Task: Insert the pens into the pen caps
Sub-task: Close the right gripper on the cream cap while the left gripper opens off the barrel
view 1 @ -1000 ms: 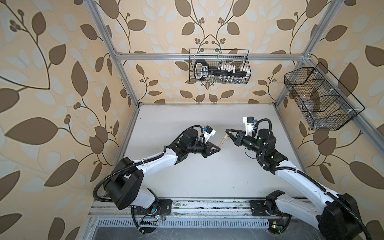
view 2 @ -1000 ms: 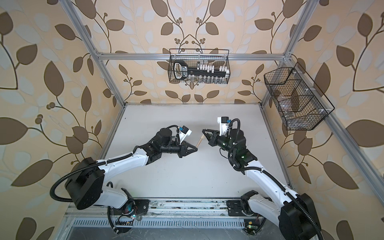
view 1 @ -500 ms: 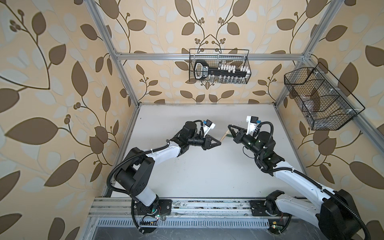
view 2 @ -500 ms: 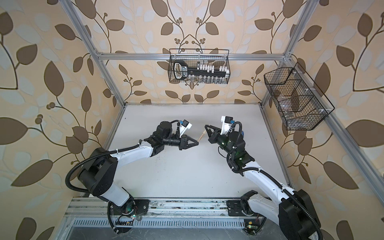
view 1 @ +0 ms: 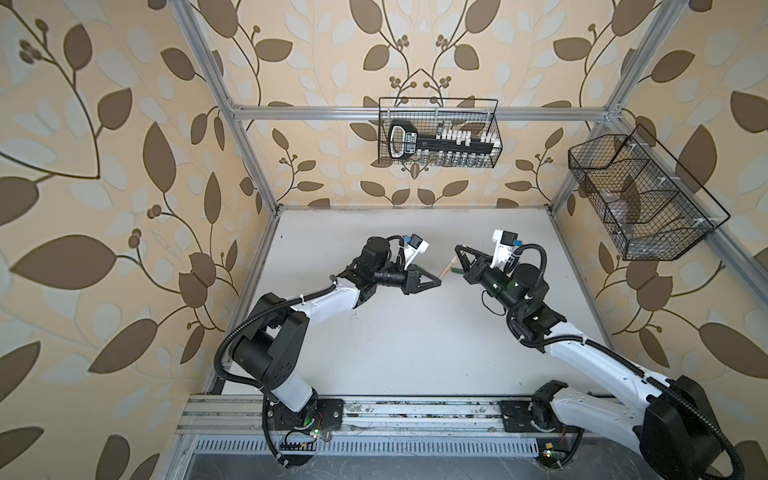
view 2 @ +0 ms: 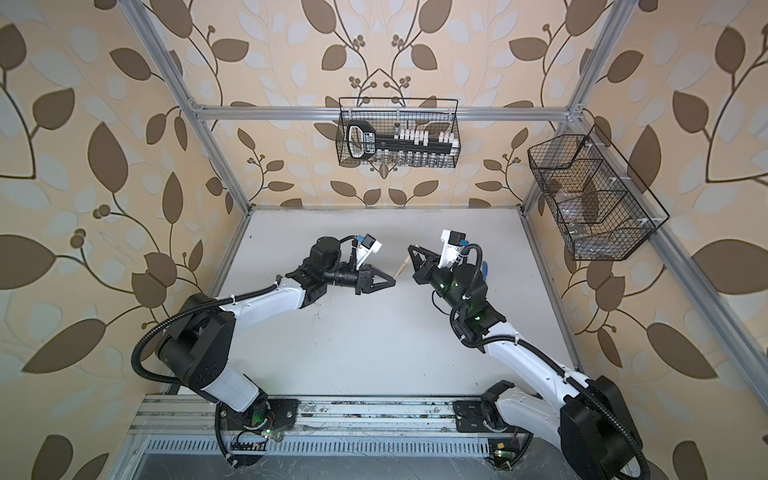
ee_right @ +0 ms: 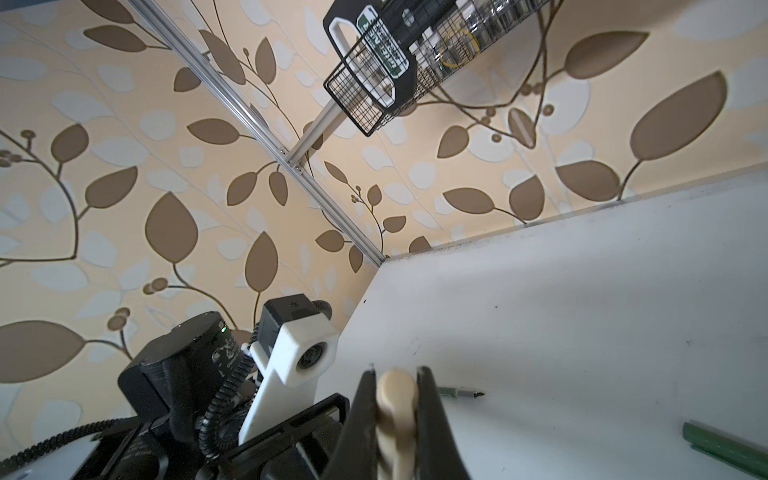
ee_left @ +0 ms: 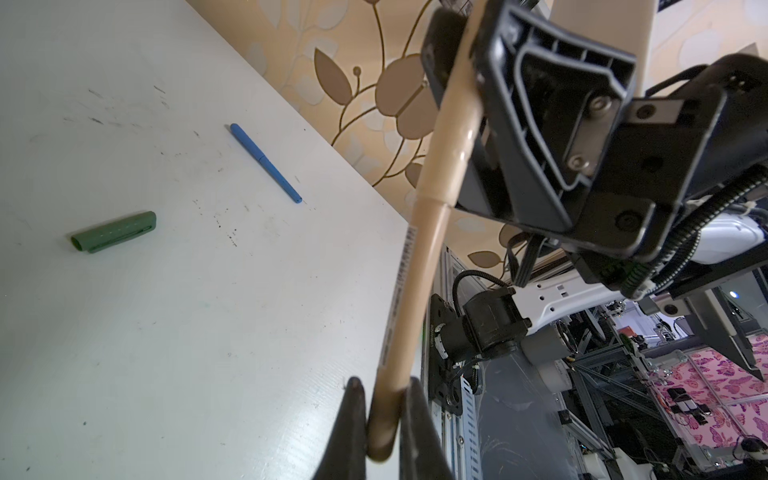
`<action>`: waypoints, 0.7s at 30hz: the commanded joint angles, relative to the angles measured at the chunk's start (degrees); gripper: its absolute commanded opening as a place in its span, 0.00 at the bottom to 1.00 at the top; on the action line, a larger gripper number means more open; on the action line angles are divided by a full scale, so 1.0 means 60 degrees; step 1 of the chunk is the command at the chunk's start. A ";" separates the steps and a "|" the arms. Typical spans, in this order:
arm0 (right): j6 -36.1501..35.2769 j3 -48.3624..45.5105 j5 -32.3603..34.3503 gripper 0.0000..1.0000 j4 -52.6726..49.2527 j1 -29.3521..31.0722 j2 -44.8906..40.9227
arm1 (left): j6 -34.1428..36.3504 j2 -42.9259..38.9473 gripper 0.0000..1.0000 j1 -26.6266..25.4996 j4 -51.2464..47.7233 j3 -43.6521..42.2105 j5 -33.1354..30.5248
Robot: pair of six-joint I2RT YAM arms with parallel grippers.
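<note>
Nothing can be read for certain. The tan pen (ee_left: 415, 266) carries a strip of small dark print along its barrel, too fine to make out. The black rack (view 1: 453, 143) in the wire basket (view 1: 496, 124) bears a green-and-white label (ee_right: 383, 52) with blurred lettering.

Left white-and-black jointed arm (view 1: 320, 303) and right white-and-black jointed arm (view 1: 582, 353) carry ribbed black cable hoses (view 1: 239, 332), white wrist-camera mounts (view 1: 417, 248) with blue plugs (view 1: 413, 240), and green lights (view 1: 535, 318).
</note>
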 commanded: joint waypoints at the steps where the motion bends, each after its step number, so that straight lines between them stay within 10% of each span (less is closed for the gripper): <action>1: -0.0468 -0.1010 -0.2942 0.00 -0.4098 0.1180 0.0473 | -0.1450 -0.0355 0.00 0.0693 0.4137 0.2287 -0.2270; 21: -0.0970 -0.0176 -0.2215 0.00 -0.5519 0.0977 0.0436 | -0.1568 -0.0320 0.00 0.0733 0.3404 0.1980 -0.1875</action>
